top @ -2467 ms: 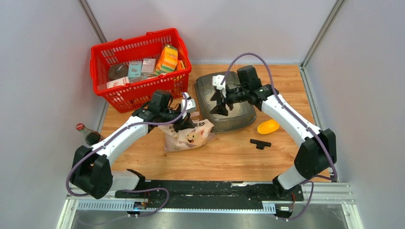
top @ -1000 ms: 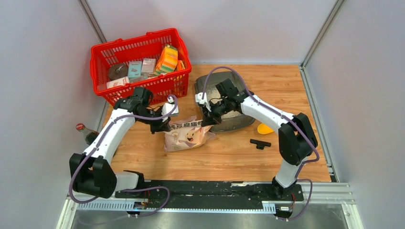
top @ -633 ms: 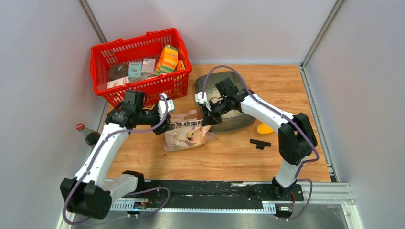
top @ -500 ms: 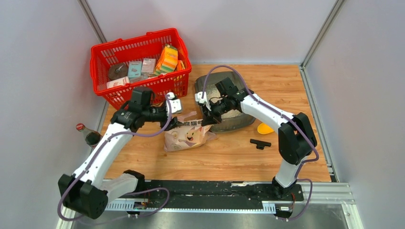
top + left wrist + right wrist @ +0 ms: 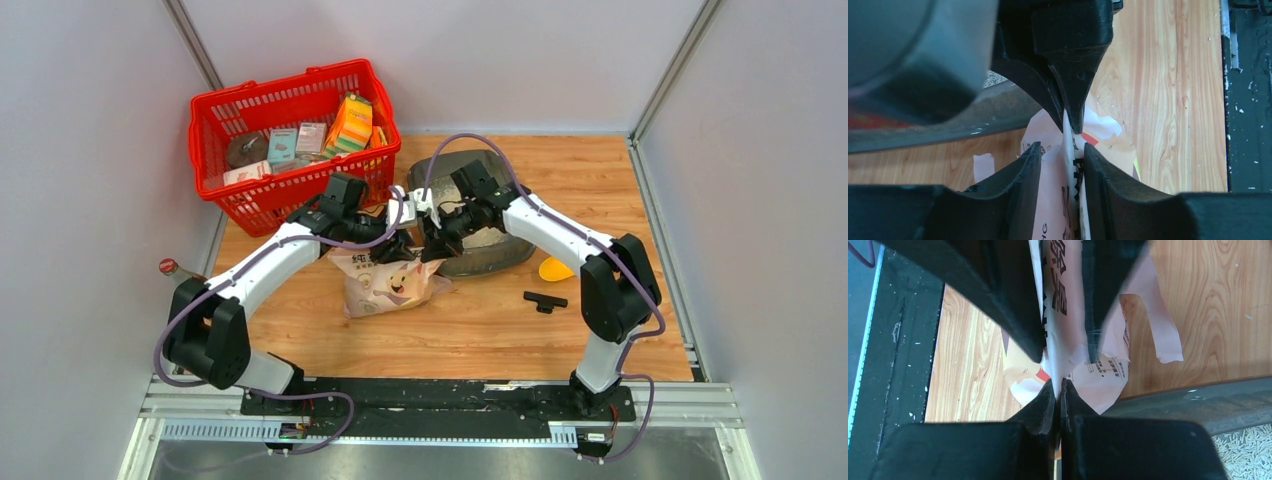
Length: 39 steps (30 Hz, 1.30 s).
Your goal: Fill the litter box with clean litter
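The beige paper bag (image 5: 390, 285) with a cartoon cat lies on the wood just left of the dark grey litter box (image 5: 478, 262). My right gripper (image 5: 1059, 385) is shut on the bag's top edge, pinching the paper flat. My left gripper (image 5: 1062, 147) faces it from the left, jaws apart, with the same paper edge (image 5: 1068, 170) standing between its fingers (image 5: 1023, 175). In the top view both grippers meet above the bag, left (image 5: 402, 243) and right (image 5: 430, 247). Some pale clean litter (image 5: 1248, 450) lies in the litter box (image 5: 1198, 400).
A red mesh basket (image 5: 290, 130) full of packets stands at the back left, close behind my left arm. A yellow scoop (image 5: 560, 266) and a small black T-shaped piece (image 5: 545, 300) lie right of the box. A bottle (image 5: 175, 272) stands at the left edge.
My left arm swung right, back to the bag's top, and its jaws now straddle the paper edge. The right gripper came down and closed on the bag.
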Motion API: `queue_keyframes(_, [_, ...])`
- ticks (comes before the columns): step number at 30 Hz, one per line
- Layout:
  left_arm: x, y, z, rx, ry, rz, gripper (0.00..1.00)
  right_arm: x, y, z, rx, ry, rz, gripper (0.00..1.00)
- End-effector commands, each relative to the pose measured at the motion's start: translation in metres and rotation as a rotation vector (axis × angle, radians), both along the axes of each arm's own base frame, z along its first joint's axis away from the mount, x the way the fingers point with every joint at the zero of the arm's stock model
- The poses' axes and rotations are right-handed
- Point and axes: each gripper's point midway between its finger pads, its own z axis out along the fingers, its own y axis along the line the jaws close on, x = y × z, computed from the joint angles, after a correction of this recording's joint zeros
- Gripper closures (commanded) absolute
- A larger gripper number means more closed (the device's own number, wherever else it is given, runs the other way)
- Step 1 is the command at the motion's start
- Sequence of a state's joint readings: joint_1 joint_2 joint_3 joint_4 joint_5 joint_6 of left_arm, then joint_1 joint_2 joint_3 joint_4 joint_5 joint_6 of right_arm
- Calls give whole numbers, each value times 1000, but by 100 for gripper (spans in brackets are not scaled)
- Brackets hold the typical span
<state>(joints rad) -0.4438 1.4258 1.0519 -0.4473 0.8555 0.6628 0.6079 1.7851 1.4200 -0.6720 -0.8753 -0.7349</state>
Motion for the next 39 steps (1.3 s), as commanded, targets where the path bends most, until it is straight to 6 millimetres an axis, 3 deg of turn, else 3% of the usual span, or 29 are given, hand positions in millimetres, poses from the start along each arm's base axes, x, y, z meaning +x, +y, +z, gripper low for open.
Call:
queue_keyframes(1, [1,-25,22,-85,-35,-62,66,21,10,26,66,-50,-41,100])
queue_keyframes(3, [-2,-27,16,-82,-9,-65,80,23,10,26,64,-41,-57,99])
queue_keyframes(4, [-4,-28,14,-82,2,-69,91,24,9,26,59,-23,-79,93])
queue_keyframes(5, [-5,-28,10,-76,15,-67,95,28,4,26,55,-20,-103,89])
queue_keyframes(6, [-6,-27,7,-71,27,-63,99,29,-1,32,57,-23,-119,83])
queue_keyframes(7, [-5,-26,5,-62,26,-51,100,32,-8,39,57,-27,-137,67])
queue_keyframes(9, [-5,-24,5,-58,22,-37,100,42,-35,49,37,-24,-211,52])
queue_keyframes(10, [-5,-24,6,-56,20,-32,100,41,-48,69,53,-57,-241,45])
queue_keyframes(11, [-5,-23,7,-58,19,-28,100,48,-74,70,24,-49,-303,43])
queue_keyframes(13, [-3,-25,11,-68,21,-20,100,42,-104,82,-5,-89,-344,41])
queue_keyframes(14, [-4,-25,12,-74,42,-8,100,36,-131,72,-84,-77,-387,41])
queue_keyframes(17, [-1,-28,14,-87,70,16,100,12,-182,46,-263,-199,-385,40])
queue_keyframes(18, [-1,-29,15,-92,71,19,100,7,-192,37,-306,-261,-353,40])
queue_keyframes(19, [0,-29,15,-95,76,24,100,-14,-205,5,-368,-230,-337,40])
queue_keyframes(20, [0,-29,16,-97,81,28,100,-16,-217,7,-398,-316,-363,40])
queue_keyframes(23, [1,-31,20,-105,90,37,100,-36,-241,-24,-483,-398,-363,40])
queue_keyframes(25, [2,-31,20,-104,98,42,100,-40,-249,-33,-513,-448,-344,42])
queue_keyframes(26, [2,-31,21,-106,97,43,100,-46,-255,-47,-538,-451,-329,42])
queue_keyframes(33, [4,-31,19,-98,108,50,100,-63,-269,-81,-619,-485,-256,48])
queue_keyframes(39, [5,-31,17,-94,111,53,100,-56,-274,-92,-645,-517,-272,56])
